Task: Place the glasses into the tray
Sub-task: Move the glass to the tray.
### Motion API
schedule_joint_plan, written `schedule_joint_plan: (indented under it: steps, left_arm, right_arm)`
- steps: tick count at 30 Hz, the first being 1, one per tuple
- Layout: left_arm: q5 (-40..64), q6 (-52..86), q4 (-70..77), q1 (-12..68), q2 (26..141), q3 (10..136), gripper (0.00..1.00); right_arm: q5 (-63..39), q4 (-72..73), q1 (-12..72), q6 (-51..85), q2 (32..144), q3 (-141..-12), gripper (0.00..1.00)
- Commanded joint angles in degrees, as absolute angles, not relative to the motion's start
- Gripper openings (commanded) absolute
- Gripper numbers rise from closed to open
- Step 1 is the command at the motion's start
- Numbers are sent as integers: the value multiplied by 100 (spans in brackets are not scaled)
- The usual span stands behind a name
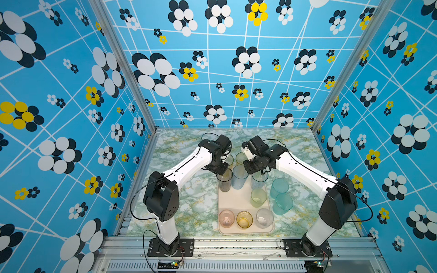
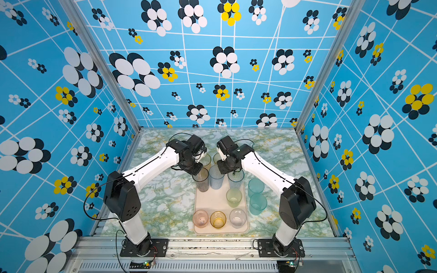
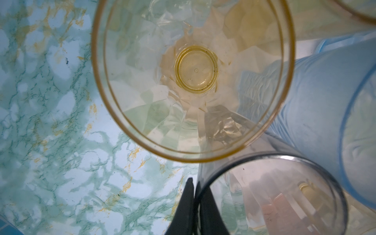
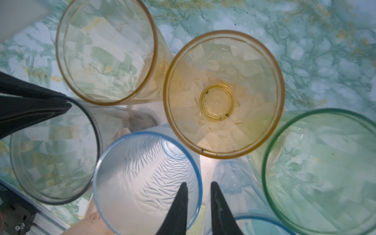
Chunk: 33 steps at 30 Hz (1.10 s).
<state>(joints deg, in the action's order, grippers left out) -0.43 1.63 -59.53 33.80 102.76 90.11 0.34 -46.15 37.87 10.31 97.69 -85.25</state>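
Observation:
The cream tray (image 1: 236, 201) lies near the table's front, seen in both top views. My left gripper (image 3: 195, 184) is shut on the rim of a tall grey glass (image 3: 274, 183), which stands at the tray's far left corner (image 1: 224, 184). Beside it stands a frosted blue glass (image 4: 142, 173). My right gripper (image 4: 198, 184) is open. One finger hangs over the frosted blue glass and the other just outside its rim, beside a pale blue glass (image 1: 259, 182) at the tray's far right. Short green-yellow (image 1: 258, 198), pink (image 1: 226, 218), amber (image 1: 244, 219) and clear (image 1: 264, 218) glasses stand in the tray.
Two teal glasses (image 1: 279, 188) (image 1: 283, 203) stand on the marble table right of the tray. Two tall amber glasses (image 4: 105, 50) (image 4: 221, 93) and a green one (image 4: 325, 173) crowd the tray's far end under my wrists. Patterned walls close in three sides.

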Motion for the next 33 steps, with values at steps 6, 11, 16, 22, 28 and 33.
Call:
schedule_joint_plan:
  steps: [6, 11, 16, 22, 28, 33]
  left_arm:
    - [-48, 40, -5979, 3332, 10390, 8851, 10]
    - [-45, 26, -5977, 3331, 10388, 8833, 10]
    - [-46, 18, -5977, 3331, 10389, 8851, 10]
    - [-61, 9, -5979, 3331, 10394, 8859, 10]
    - [-50, 10, -5977, 3331, 10411, 8868, 10]
    - [-48, 9, -5977, 3329, 10433, 8891, 10]
  right_arm:
    - [131, -4860, 3831, 932, 10032, -8806, 19]
    - [149, -4896, 3832, 932, 10029, -8814, 18]
    - [176, -4940, 3828, 923, 10046, -8820, 12]
    - [210, -4983, 3831, 881, 10009, -8829, 8]
    - [353, -5010, 3841, 835, 9894, -8807, 7]
    - [421, -5075, 3849, 810, 9821, -8802, 7]
